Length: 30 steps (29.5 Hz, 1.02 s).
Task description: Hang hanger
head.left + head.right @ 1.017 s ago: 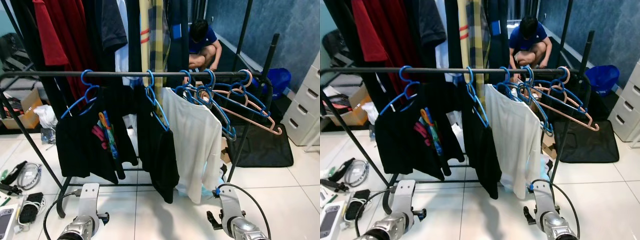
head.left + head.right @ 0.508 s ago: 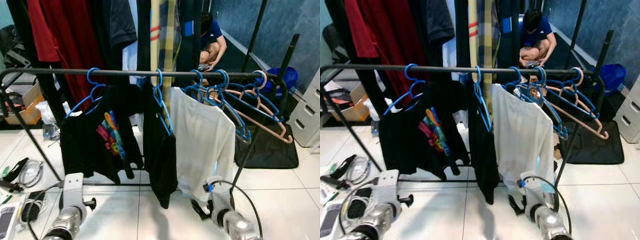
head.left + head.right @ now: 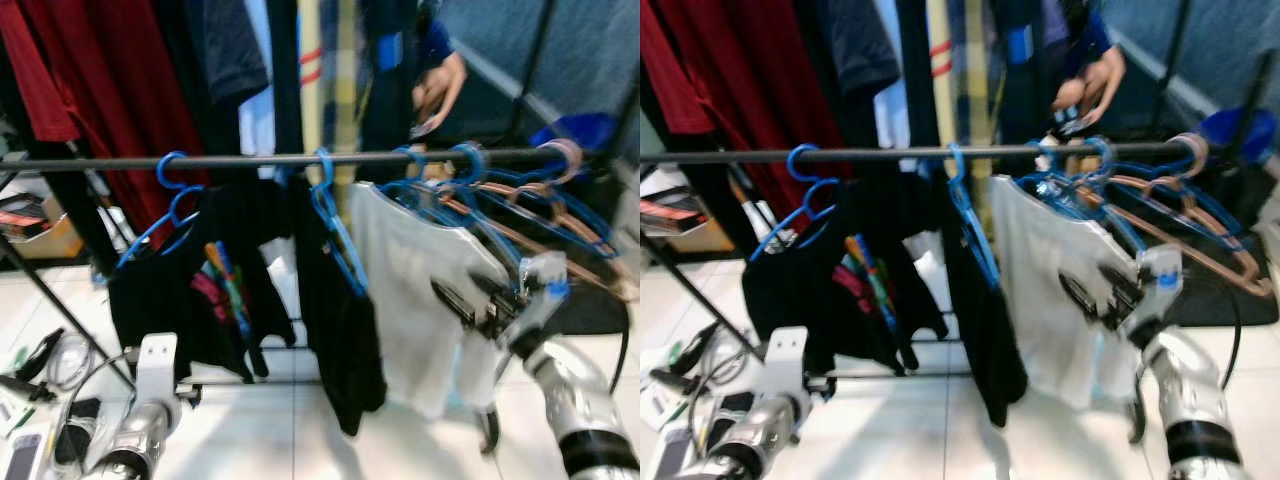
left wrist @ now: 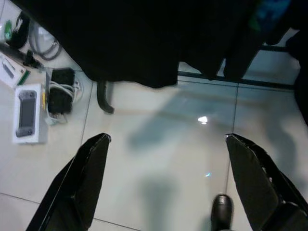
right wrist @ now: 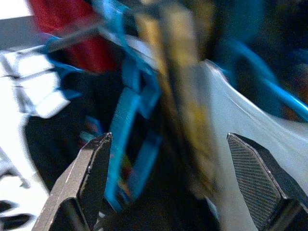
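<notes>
Now our right gripper (image 3: 468, 300) is raised in front of the white shirt (image 3: 420, 290) on the clothes rail (image 3: 250, 160), its fingers spread apart and empty.

We see blue hangers (image 3: 335, 235) hooked along the rail, two of them carrying black garments (image 3: 190, 290), and at the rail's right end a bunch of bare blue and pink hangers (image 3: 520, 200) hanging together. Our right wrist view, blurred, looks between its parted fingers (image 5: 89, 178) at a blue hanger and the white shirt just beyond. Our left gripper (image 4: 163, 183) hangs low over the tiled floor (image 4: 159, 159), fingers wide apart, holding nothing, with the black hems above it and a handheld device (image 4: 29, 113) and cables lying off to the side. Behind the rail a person (image 3: 440, 80) crouches, partly hidden by the hanging clothes.
</notes>
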Motion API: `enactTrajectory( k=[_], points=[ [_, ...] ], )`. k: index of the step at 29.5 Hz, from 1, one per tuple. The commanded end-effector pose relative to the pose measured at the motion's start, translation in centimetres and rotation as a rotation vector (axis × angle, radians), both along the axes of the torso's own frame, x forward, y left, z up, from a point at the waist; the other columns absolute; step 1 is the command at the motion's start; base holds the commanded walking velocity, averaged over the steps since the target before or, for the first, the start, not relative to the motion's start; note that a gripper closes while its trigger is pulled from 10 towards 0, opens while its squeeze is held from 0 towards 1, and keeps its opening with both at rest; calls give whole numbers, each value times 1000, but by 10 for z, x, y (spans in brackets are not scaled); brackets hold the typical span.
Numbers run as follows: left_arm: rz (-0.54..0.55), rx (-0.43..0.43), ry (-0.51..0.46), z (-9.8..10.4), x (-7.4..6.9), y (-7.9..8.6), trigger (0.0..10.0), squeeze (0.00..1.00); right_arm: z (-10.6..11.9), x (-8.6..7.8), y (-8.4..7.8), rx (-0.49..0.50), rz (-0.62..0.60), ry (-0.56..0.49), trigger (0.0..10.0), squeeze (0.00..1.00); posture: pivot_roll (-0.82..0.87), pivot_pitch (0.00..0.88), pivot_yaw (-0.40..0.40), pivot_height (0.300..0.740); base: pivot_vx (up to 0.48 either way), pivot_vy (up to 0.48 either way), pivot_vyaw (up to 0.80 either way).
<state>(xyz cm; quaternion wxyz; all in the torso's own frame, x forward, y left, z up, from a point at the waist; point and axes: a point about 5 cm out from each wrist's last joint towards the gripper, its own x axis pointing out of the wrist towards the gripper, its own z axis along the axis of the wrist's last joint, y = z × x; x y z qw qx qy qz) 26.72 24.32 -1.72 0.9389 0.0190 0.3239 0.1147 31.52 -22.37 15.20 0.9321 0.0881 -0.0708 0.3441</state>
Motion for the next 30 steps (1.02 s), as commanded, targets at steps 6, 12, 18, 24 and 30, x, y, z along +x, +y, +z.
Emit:
enactTrajectory(
  k=[6,12,18,24,30],
  points=[
    [-24,-8,11,-3,-1,-6,10000,0,9,-7,17,-24,142,3,10000,0,-101,0,82,740,318,0,0],
    [-19,-13,5,-3,0,-7,10000,0,15,-6,26,-71,162,2,10000,0,-99,0,80,740,106,0,0],
    [-14,-23,2,-2,0,-8,10000,0,18,-8,47,-281,209,88,10000,0,-103,0,78,740,0,0,0],
    [-18,-26,2,-3,0,-9,10000,0,28,5,47,-383,79,101,10000,0,-109,0,79,740,0,0,0],
    [-17,-29,-2,-3,1,-10,10000,0,40,16,45,-407,-2,91,10000,0,-109,0,72,740,0,0,0]
  ],
)
